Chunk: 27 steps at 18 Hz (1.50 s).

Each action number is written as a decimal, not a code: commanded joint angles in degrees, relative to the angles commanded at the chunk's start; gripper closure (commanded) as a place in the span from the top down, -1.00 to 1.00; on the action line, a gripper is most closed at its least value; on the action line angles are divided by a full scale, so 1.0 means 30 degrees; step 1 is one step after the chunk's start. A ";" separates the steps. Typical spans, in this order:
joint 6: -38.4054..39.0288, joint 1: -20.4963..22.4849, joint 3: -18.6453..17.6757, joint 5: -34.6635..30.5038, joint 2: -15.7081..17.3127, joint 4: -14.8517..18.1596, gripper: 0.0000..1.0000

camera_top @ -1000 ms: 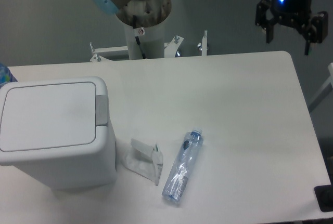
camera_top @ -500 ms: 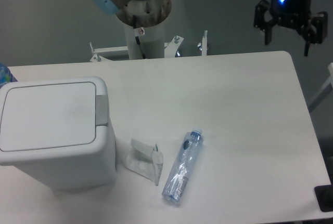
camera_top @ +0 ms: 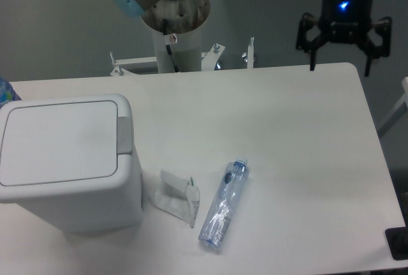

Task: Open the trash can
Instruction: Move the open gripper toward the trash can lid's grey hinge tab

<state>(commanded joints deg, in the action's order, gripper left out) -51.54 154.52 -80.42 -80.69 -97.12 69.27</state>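
The trash can [camera_top: 67, 160] is a big boxy white bin at the left of the table, its flat lid shut and its grey push-button strip [camera_top: 125, 134] along the lid's right edge. My gripper [camera_top: 340, 64] hangs open and empty above the table's far right corner, far from the bin, with a blue light lit on its body.
A clear plastic bottle [camera_top: 223, 203] lies on its side in the front middle of the white table [camera_top: 293, 134]. A crumpled white wrapper [camera_top: 174, 196] lies between bottle and bin. The arm's base column [camera_top: 173, 26] stands behind the table. A dark object [camera_top: 398, 243] sits at the front right corner.
My gripper has moved left by a short way along the table's far edge, staying open. The bin, bottle and wrapper have not moved.
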 joint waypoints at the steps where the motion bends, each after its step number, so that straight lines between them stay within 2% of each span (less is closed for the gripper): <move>1: 0.1026 -0.0352 0.0000 0.0059 -0.0030 -0.0120 1.00; 5: 0.4922 -0.1700 0.0000 0.0292 -0.0030 -0.0092 1.00; 10: 0.9436 -0.2377 0.0000 0.3363 -0.0030 -0.0062 1.00; 12: 1.0087 -0.2580 -0.0087 0.4275 -0.0001 0.0025 1.00; 16: 1.0264 -0.3605 -0.0234 0.4279 -0.0118 0.0084 1.00; 20: 1.1521 -0.4542 -0.0556 0.4308 -0.0323 0.0114 1.00; 25: 1.2958 -0.4925 -0.1025 0.4833 -0.0323 0.0114 1.00; 27: 1.4240 -0.4984 -0.1054 0.5855 -0.0411 0.0114 1.00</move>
<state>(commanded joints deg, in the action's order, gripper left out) -8.82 139.57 -83.58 -63.12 -98.35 69.61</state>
